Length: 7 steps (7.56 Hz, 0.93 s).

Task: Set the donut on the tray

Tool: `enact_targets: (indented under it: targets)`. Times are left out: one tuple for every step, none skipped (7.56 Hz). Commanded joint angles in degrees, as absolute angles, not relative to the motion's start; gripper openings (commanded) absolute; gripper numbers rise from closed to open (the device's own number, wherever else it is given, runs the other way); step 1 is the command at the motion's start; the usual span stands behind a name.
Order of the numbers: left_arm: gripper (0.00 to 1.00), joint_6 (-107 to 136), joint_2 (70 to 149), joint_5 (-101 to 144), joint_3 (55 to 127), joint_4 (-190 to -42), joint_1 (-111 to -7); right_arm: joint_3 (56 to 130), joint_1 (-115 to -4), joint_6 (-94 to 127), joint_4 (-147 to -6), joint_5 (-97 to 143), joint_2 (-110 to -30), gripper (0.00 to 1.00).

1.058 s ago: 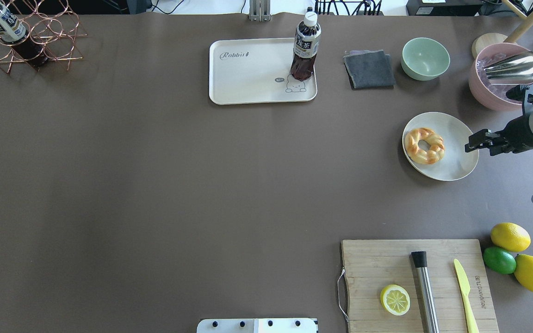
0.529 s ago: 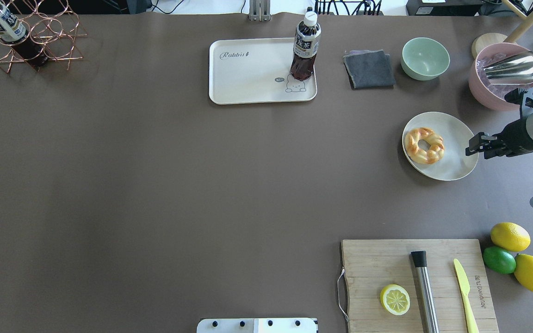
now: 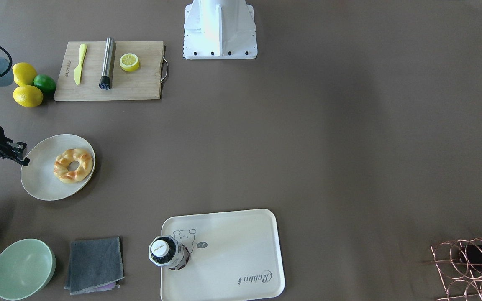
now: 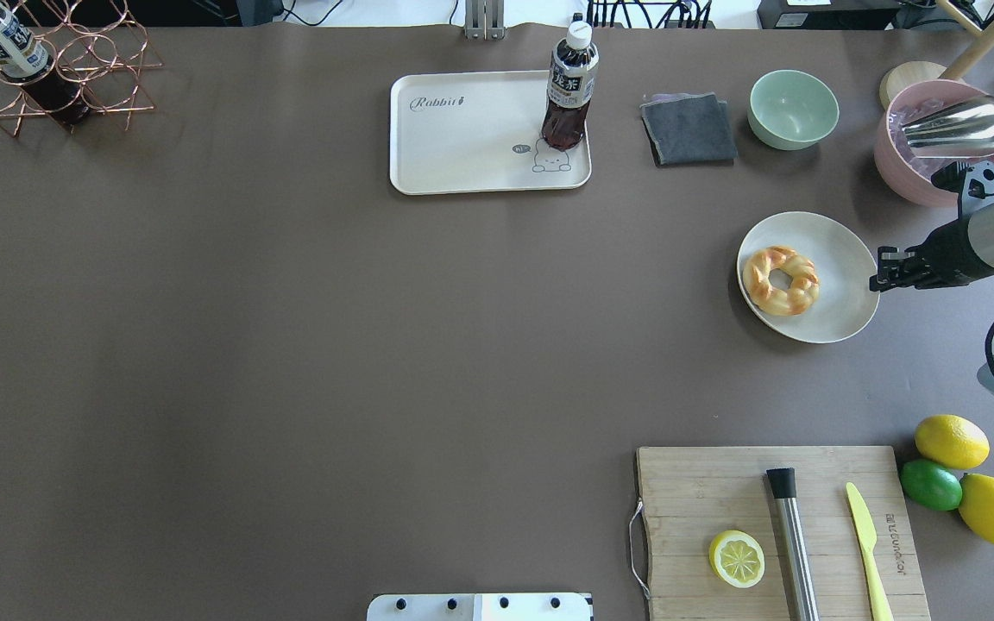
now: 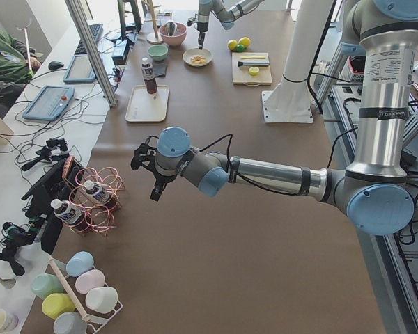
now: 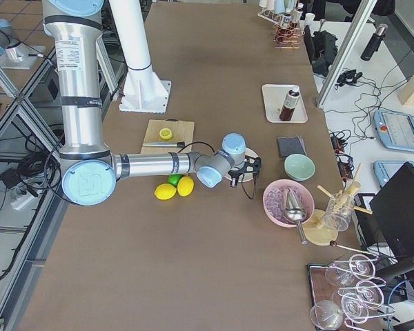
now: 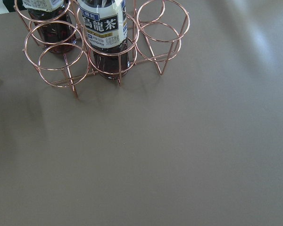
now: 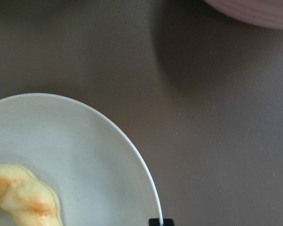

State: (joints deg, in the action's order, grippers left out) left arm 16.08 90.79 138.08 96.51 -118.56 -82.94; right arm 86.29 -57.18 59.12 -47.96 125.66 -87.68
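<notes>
The golden-brown braided donut [image 4: 780,280] lies on the left part of a round off-white plate [image 4: 842,297]. It also shows in the front view [image 3: 73,165] and the right wrist view [image 8: 23,193]. The cream tray [image 4: 462,138] with the bear drawing lies near the middle of the table's back edge, with a tea bottle [image 4: 571,86] standing on its right corner. My right gripper [image 4: 879,272] is shut on the plate's right rim. My left gripper [image 5: 155,193] hovers far off by the copper rack; I cannot tell if it is open.
A pink bowl with a metal scoop [image 4: 950,142] stands just behind my right arm. A green bowl [image 4: 794,109] and a grey cloth [image 4: 688,129] lie between plate and tray. The cutting board [image 4: 721,483], lemons and a lime [image 4: 931,485] are near the robot. The bottle rack [image 7: 104,42] is below my left wrist.
The plate with the donut has slid a little to the left in the overhead view. My right gripper has stayed at its right rim and the arm has dropped slightly.
</notes>
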Motion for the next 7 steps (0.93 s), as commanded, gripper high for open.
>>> enact_targets:
  targets:
    - [0.99, 17.39, 91.05, 138.43, 96.94, -118.56, -82.88, 89.37, -57.13, 66.23, -48.08, 125.77, -85.53, 0.00]
    - [0.99, 19.84, 91.92, 138.60, 96.86, -118.48, -82.97, 91.12, -57.04, 68.53, -48.51, 126.03, -84.04, 0.00]
    - [0.99, 23.08, 93.24, 138.69, 96.77, -117.87, -82.88, 92.53, -54.78, 73.69, -49.82, 125.69, -80.89, 0.00]
    - [0.99, 28.77, 94.64, 138.87, 96.94, -118.30, -81.49, 92.81, -52.58, 78.00, -52.44, 124.29, -75.99, 0.00]
    - [0.98, 35.61, 96.22, 141.48, 97.29, -118.47, -80.17, 92.90, -49.34, 82.22, -56.30, 120.88, -70.37, 0.00]
    - [0.98, 41.43, 97.20, 142.63, 99.12, -118.56, -78.68, 92.90, -46.61, 86.62, -62.86, 117.80, -63.27, 0.00]
    - [0.98, 47.84, 97.90, 142.47, 101.14, -118.65, -75.36, 92.99, -44.76, 89.18, -69.45, 115.86, -57.80, 0.00]
